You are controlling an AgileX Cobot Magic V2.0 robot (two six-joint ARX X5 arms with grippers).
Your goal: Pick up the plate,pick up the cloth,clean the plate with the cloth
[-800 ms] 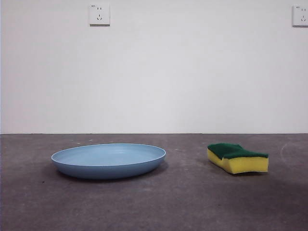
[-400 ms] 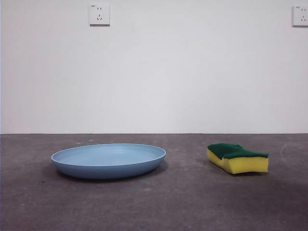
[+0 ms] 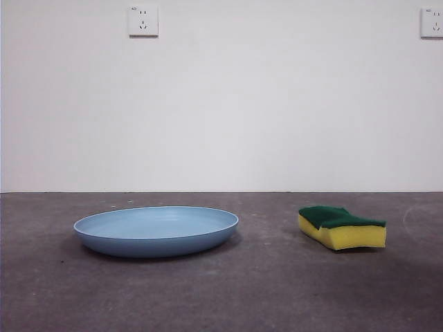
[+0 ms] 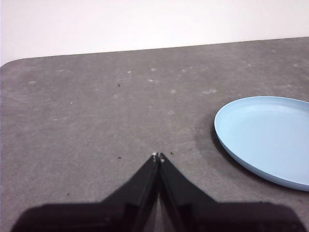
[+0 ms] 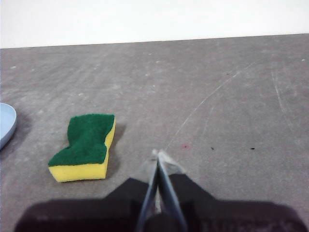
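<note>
A light-blue plate sits flat on a grey table, with a yellow sponge topped by a dark green scouring layer lying well apart from it, green side up. Both rest on the bare tabletop in front of a white wall that carries two sockets, one above the plate and one at the far edge of the front view. Neither arm shows in the front view.

In the left wrist view, the left gripper hangs above the table with its two black jaws pressed together at the tips, holding nothing; the plate lies off to one side of it, not touching. In the right wrist view, the right gripper likewise has its jaws closed tip to tip and empty, with the sponge near it on the table and a sliver of the plate's rim beyond the sponge.
</note>
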